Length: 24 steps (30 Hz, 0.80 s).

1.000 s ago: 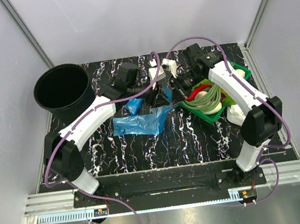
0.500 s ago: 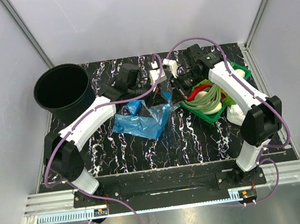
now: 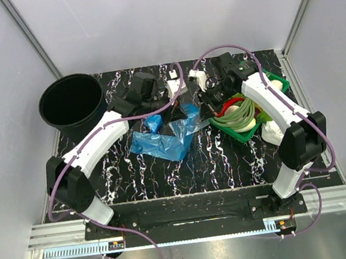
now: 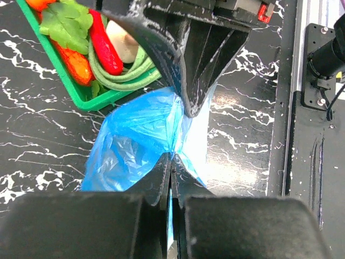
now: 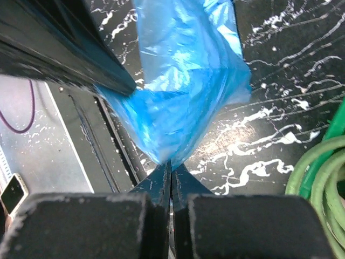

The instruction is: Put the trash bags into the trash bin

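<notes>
I am looking down on a black marbled table (image 3: 228,160) with both arms reaching toward its middle. The trash bin (image 3: 77,127) is standing upright at the far left corner, well apart from both grippers, and I cannot see anything inside it. A green tray (image 3: 245,136) of vegetables is sitting at the right, just beside the work. Between the two, a blue trash bag (image 3: 162,142) is lying partly spread on the table, with its far right corner being pulled up into a peak. A smaller blue wad (image 3: 153,122) is resting just beside it, under the left arm. The left gripper (image 4: 171,157) is fully closed and pinching a fold of that raised film. The right gripper (image 5: 171,163) is also clamped tight on the same bag, and the two sets of fingertips are nearly meeting. As I judge it, I am drawing the sheet leftward with the left gripper. To do this well, I am planning to ease the left arm away leftward while the right stays nearly in place, so the thin film is not stretched or torn. I want the trailing end clearing the bin's rim, and I am thinking the right gripper should let go early, since the bin looks far from it.
</notes>
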Tool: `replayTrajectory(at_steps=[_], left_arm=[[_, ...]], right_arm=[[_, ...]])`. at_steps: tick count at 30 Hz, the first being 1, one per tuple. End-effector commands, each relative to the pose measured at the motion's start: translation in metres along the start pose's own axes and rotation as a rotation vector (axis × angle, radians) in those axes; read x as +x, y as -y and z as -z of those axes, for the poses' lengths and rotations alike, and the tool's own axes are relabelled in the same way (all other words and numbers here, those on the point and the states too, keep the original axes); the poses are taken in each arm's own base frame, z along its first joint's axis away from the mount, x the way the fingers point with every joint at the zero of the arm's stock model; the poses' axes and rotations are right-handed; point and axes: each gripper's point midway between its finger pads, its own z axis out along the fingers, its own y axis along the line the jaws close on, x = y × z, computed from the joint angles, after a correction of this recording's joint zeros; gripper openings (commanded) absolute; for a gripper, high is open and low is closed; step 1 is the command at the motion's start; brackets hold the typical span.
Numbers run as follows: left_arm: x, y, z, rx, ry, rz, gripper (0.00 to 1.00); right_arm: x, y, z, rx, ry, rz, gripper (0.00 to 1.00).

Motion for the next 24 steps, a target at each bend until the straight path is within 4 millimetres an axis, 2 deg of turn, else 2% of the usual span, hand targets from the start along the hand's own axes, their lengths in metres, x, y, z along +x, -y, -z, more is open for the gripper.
replayTrajectory(at_steps=[1, 8, 12, 19, 24], left_arm=[[-0.029, 0.0, 0.027, -0.053, 0.048, -0.082, 0.0], [-0.027, 0.0, 0.031, -0.061, 0.038, -0.077, 0.0], [-0.028, -0.006, 0.042, -0.092, 0.029, -0.087, 0.0], [-0.028, -0.021, 0.081, -0.168, -0.004, -0.104, 0.0], [-0.024, -0.019, 0.103, -0.187, -0.021, -0.094, 0.0]], right_arm=[[0.002, 0.006, 0.019, 0.082, 0.009, 0.021, 0.0], [0.002, 0.01, 0.022, 0.111, 0.007, 0.024, 0.0], [0.003, 0.018, 0.026, 0.162, 0.0, 0.01, 0.0], [0.001, 0.042, 0.042, 0.294, 0.006, -0.02, 0.0], [-0.001, 0.053, 0.05, 0.368, 0.015, -0.03, 0.0]])
